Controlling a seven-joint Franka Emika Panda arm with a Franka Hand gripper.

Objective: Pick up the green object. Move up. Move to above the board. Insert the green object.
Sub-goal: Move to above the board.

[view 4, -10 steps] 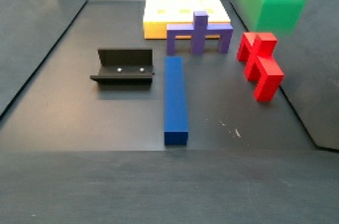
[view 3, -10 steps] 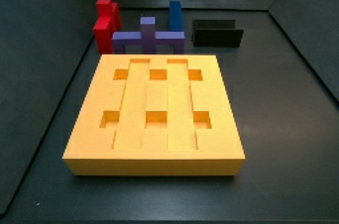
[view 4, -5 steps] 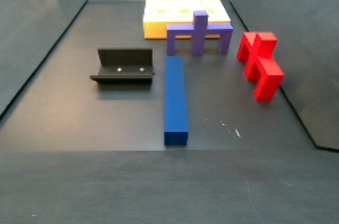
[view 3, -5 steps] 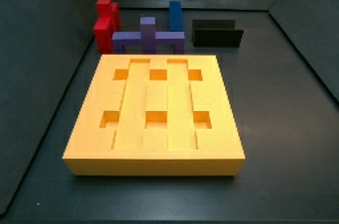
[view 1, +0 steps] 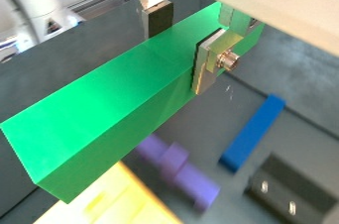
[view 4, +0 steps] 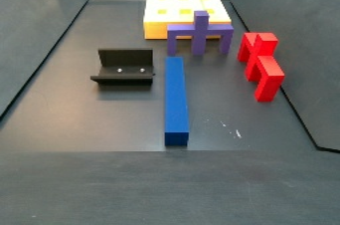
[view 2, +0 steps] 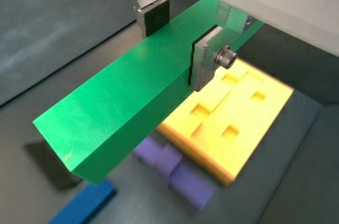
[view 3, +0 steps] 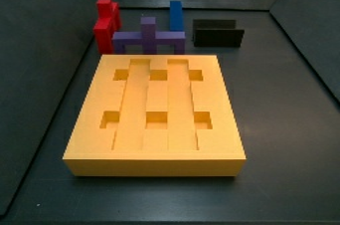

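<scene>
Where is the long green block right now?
The long green block is clamped in the hand, lifted off the floor above the purple block and the orange-yellow board in both wrist views; neither side view shows it.

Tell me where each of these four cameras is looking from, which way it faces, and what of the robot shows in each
Wrist view: rides above the gripper, facing down; silver fingers clamp the green object over the purple block.
Wrist view: same mount, facing down past the gripper to the board.
Side view: sits at the board's near end, facing the fixture; no robot shows.
Side view: opposite end, fixture near, board far; no robot shows.
Shared: both side views show the purple block.
</scene>
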